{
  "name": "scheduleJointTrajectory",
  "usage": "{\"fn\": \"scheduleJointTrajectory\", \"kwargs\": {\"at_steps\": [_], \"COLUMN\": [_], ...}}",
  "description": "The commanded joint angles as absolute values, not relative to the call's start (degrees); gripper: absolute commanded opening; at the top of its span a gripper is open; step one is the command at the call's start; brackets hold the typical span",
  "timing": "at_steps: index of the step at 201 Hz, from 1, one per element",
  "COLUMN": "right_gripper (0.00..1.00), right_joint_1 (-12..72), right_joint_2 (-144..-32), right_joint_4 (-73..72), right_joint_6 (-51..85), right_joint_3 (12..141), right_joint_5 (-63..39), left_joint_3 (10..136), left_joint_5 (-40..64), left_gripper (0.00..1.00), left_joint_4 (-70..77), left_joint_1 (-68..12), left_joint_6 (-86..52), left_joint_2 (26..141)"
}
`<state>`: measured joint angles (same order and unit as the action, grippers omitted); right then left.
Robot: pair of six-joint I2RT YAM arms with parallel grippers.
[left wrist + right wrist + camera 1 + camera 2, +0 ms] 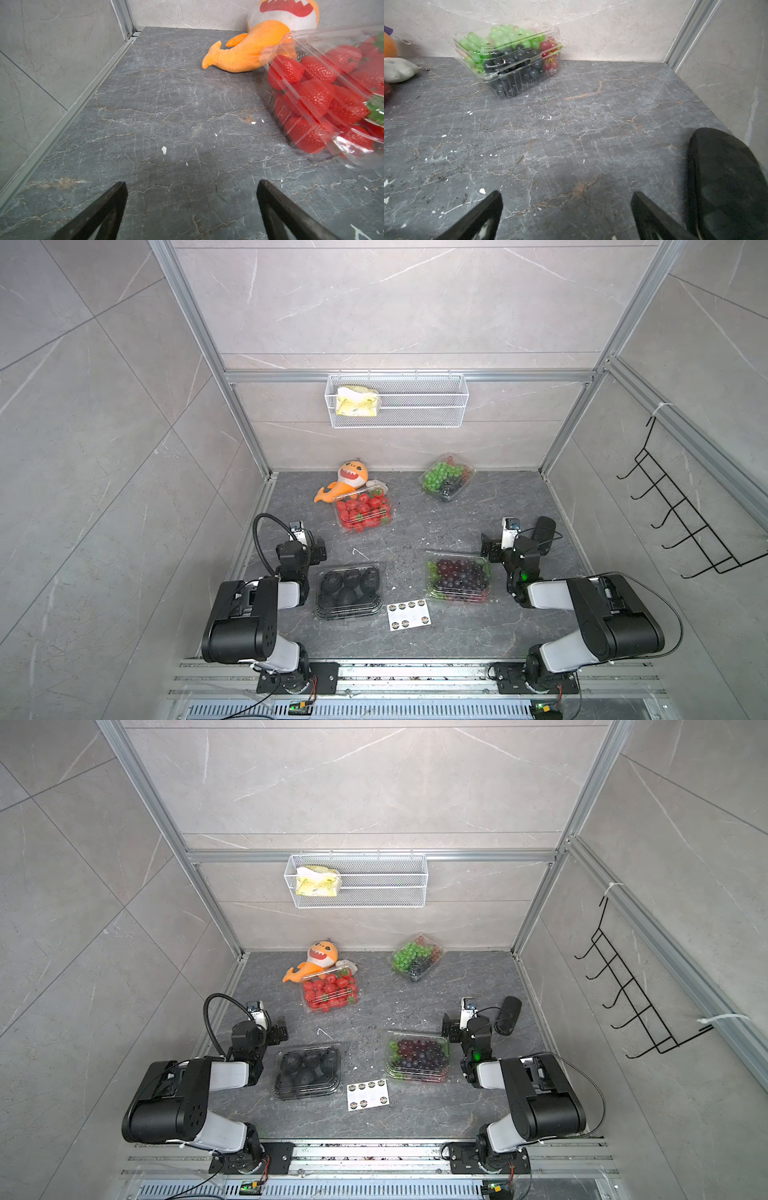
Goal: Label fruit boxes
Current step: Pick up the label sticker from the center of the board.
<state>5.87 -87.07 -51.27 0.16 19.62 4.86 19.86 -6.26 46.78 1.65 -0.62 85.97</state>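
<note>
4 clear plastic boxes sit closed on the gray marbled surface (pixel 415 539), and no sticker is visible on any lid.

- **Strawberry box** (pixel 363 510): it lies toward the back on the left, pressed against an orange plush toy (pixel 347 483).
- **Green grape box** (pixel 446 477): it stands at the back on the right, close to the rear wall. The right wrist view shows dark and red grapes in it too.
- **Dark fruit box** (pixel 348 589): it rests near the front, just beside the left arm.
- **Purple grape box** (pixel 457 576): it rests near the front, just beside the right arm.
- **Sticker sheet** (pixel 408 614): this white sheet of round stickers lies flat between the 2 front boxes, slightly nearer the front edge.

The left claw (pixel 192 184) is released. Its 2 fingers are spread wide over bare surface and grasp nothing, with the strawberry box off to one side. The right claw (pixel 566 194) is also released and empty above bare surface, well apart from the green grape box. A black oblong object (pixel 726 180) lies just beside it.

On the rear wall hangs a white wire basket (pixel 415 406) holding a yellow packet (pixel 357 405).
</note>
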Motion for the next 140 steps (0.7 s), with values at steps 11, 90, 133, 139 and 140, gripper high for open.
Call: {"fn": "scheduleJointTrajectory", "kwargs": {"at_steps": [11, 90, 133, 139, 140], "right_gripper": [0.99, 0.99, 0.99, 0.99, 0.99], "right_joint_1": [6.06, 7.38, 7.38, 7.33, 7.36], "right_joint_2": [-87.19, -72.35, -61.58, -61.08, -61.04], "right_joint_4": [-50.89, -29.71, -5.18, 0.92, 1.91], "right_joint_6": [-0.4, 5.84, 23.32, 28.47, 29.18], "right_joint_3": [20.54, 25.63, 34.67, 36.92, 37.23], "right_joint_5": [4.48, 19.91, 16.29, 16.23, 16.16], "left_joint_3": [20.46, 37.06, 53.51, 53.73, 53.67], "left_joint_5": [-5.45, -16.65, -16.69, -14.27, -13.86], "left_gripper": [1.0, 1.0, 1.0, 1.0, 1.0], "left_joint_4": [49.2, 12.59, -25.07, -27.04, -27.28], "left_joint_1": [2.02, 1.8, 1.94, 1.86, 1.85], "left_joint_6": [-0.21, -8.32, -35.19, -35.39, -35.5], "left_joint_2": [86.22, 70.97, 61.41, 60.15, 59.87]}}
